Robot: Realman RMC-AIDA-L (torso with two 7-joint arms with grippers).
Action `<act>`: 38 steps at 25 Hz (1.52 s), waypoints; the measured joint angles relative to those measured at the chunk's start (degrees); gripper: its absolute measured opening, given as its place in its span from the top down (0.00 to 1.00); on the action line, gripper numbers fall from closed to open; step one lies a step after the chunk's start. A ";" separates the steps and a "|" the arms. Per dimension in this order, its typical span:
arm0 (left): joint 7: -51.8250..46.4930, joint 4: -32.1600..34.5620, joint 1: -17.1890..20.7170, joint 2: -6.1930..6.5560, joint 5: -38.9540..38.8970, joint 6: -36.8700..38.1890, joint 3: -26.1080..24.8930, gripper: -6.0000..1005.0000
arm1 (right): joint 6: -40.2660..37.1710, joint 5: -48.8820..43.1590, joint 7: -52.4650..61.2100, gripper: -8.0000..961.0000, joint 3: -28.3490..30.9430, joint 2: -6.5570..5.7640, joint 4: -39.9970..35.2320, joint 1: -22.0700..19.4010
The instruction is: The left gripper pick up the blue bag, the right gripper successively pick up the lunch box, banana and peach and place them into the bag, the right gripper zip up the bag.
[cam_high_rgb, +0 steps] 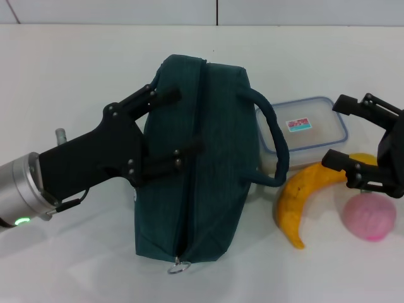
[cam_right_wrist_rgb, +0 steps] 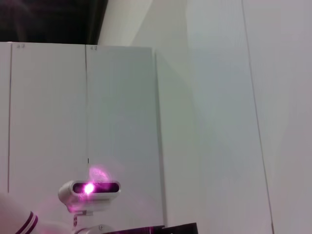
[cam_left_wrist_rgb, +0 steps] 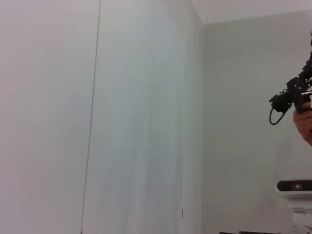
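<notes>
Bag (cam_high_rgb: 196, 158): frame centre, zip open
Left gripper (cam_high_rgb: 167, 129): wide, fingers straddling bag's left side
Right gripper (cam_high_rgb: 353, 136): wide, above banana (cam_high_rgb: 303, 196), right edge
Risk: narrow opening hinders loading; bag could slip

- White table (cam_high_rgb: 76, 69), plain surface, carrying everything.
- Blue bag (cam_high_rgb: 196, 158) lies on it, just beside the left gripper (cam_high_rgb: 170, 126), zip pull at the near end.
- Lunch box (cam_high_rgb: 303, 129) sits between the bag and the right gripper (cam_high_rgb: 353, 136).
- Banana (cam_high_rgb: 303, 199) lies just beside that gripper.
- Peach (cam_high_rgb: 369, 216) rests right under it.
</notes>
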 joint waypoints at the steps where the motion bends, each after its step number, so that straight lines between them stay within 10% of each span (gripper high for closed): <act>1: -0.02 0.00 0.00 0.03 0.01 -0.02 0.00 0.13 | 0.06 0.00 0.49 0.09 0.00 -0.09 -0.02 0.17; 12: -2.09 0.17 0.16 0.13 0.03 -0.15 -0.21 0.14 | 1.05 0.00 1.89 0.09 0.00 -0.73 -0.03 0.35; 22: -21.04 5.49 0.51 3.26 0.75 -6.20 -3.74 0.17 | 1.09 0.01 1.92 0.09 -0.01 -0.49 -0.03 0.05; 38: -24.89 5.52 0.06 1.34 6.71 -10.76 -5.45 0.22 | 1.09 0.01 1.92 0.09 0.00 0.03 0.27 0.38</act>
